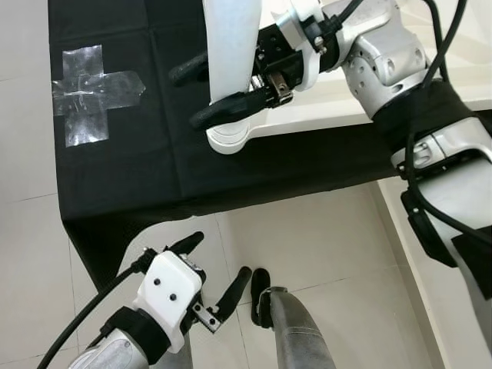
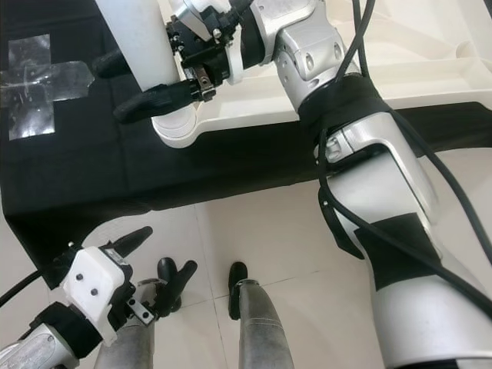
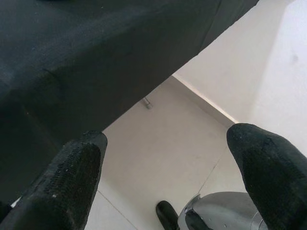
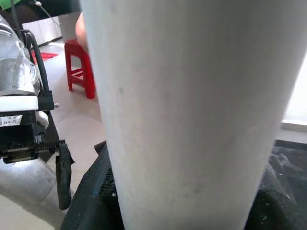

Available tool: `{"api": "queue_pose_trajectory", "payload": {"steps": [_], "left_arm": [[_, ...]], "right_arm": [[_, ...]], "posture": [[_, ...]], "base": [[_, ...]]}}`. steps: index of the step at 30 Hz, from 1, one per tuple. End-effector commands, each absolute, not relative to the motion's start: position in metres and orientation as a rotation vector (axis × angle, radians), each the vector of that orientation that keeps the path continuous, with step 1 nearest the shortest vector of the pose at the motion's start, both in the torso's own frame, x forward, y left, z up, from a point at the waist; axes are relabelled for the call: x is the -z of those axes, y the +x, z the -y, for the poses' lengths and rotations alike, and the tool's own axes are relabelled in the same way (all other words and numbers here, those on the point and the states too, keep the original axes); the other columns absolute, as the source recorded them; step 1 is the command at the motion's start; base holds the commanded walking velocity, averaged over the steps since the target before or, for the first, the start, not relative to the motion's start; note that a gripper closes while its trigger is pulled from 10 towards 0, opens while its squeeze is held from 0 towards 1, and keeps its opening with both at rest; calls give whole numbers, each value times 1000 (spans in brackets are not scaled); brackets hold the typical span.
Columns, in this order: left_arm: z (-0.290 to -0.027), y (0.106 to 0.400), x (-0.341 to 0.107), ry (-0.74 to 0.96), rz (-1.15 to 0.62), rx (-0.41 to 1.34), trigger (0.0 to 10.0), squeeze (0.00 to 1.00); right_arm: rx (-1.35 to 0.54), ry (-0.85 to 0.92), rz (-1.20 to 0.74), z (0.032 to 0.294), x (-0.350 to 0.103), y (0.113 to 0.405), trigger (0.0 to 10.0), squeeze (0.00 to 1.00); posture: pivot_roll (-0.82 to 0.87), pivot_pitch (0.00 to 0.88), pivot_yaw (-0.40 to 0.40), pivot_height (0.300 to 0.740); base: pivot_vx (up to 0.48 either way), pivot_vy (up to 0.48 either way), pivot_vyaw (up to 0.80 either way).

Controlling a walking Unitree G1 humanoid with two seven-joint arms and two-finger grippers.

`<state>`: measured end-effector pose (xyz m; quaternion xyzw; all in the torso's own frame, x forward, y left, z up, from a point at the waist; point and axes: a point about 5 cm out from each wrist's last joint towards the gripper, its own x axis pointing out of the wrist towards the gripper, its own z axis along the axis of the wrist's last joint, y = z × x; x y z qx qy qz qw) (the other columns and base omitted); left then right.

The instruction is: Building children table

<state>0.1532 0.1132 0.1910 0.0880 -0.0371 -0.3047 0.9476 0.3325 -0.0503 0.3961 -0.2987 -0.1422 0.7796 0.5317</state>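
While we look down from the head camera, our right gripper [image 1: 224, 90] closes its two black fingers around a white table leg [image 1: 231, 54]. This leg stands upright, its round foot seated at the corner of a white tabletop [image 1: 323, 108] that lies on a black cloth [image 1: 123, 154]. One finger passes in front of the leg, the other behind. A cross of clear tape [image 1: 88, 92] sits on the cloth, well apart from the leg. Our left gripper [image 1: 217, 273] hangs low over the tiled floor [image 1: 323, 238], beside the cloth's edge, fingers spread open and holding nothing. A red stool [image 4: 79, 67] stands beyond the leg.
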Motion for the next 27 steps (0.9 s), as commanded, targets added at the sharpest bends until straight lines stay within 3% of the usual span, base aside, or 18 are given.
{"api": "queue_pose_trajectory", "payload": {"steps": [1,8,13,22,27], "left_arm": [[-110,148,-188,163,48,633,10000,0],[-107,150,-187,161,41,637,10000,0],[-106,151,-185,160,40,637,10000,0],[-104,152,-182,157,43,651,10000,0],[-103,153,-181,162,46,656,10000,0]], "right_arm": [[-1901,-733,52,48,-343,346,10000,0],[-1918,-742,62,37,-341,345,10000,0],[-1879,-591,104,35,-340,353,10000,0],[-1626,-315,272,54,-349,367,10000,0],[-1522,-264,318,61,-349,372,10000,0]], "posture": [[150,574,-120,740],[141,565,-126,740],[131,558,-127,740],[111,536,-117,740],[108,532,-112,740]], "base": [[0,0,0],[0,0,0],[0,0,0],[0,0,0],[0,0,0]]}}
